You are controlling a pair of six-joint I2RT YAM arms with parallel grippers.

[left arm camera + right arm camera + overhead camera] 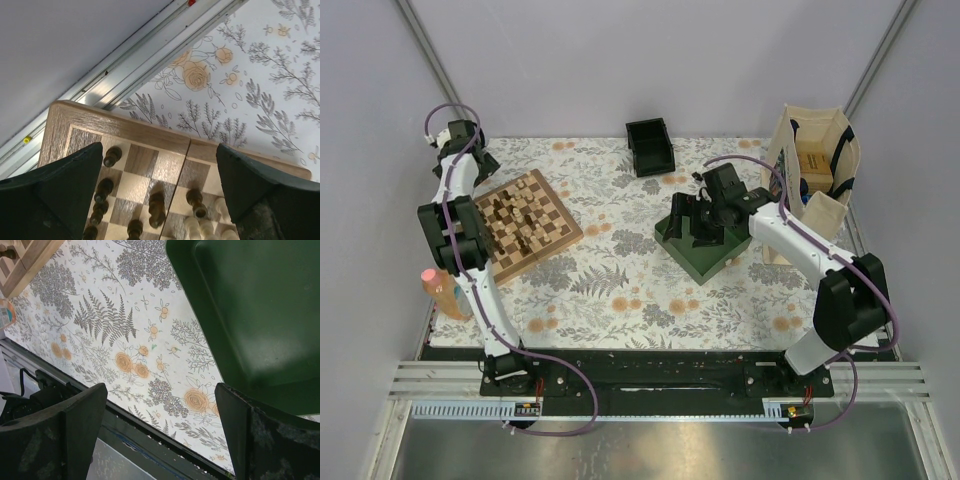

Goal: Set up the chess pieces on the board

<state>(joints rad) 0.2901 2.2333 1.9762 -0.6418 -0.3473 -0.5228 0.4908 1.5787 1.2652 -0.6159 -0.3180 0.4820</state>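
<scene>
board: near the left edge, chess pieces on it (dark and pale)
left gripper: spread wide, empty, above board
right gripper: spread wide, empty, above green tray

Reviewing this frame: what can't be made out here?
Top external: the chess pieces are too small to tell types or squares; the left arm covers the board at its left corner.
Left wrist: the left gripper and the frame's bottom edge cut off most of the board.
Green tray: the right gripper hides its middle from above; the right wrist view shows only part.
</scene>
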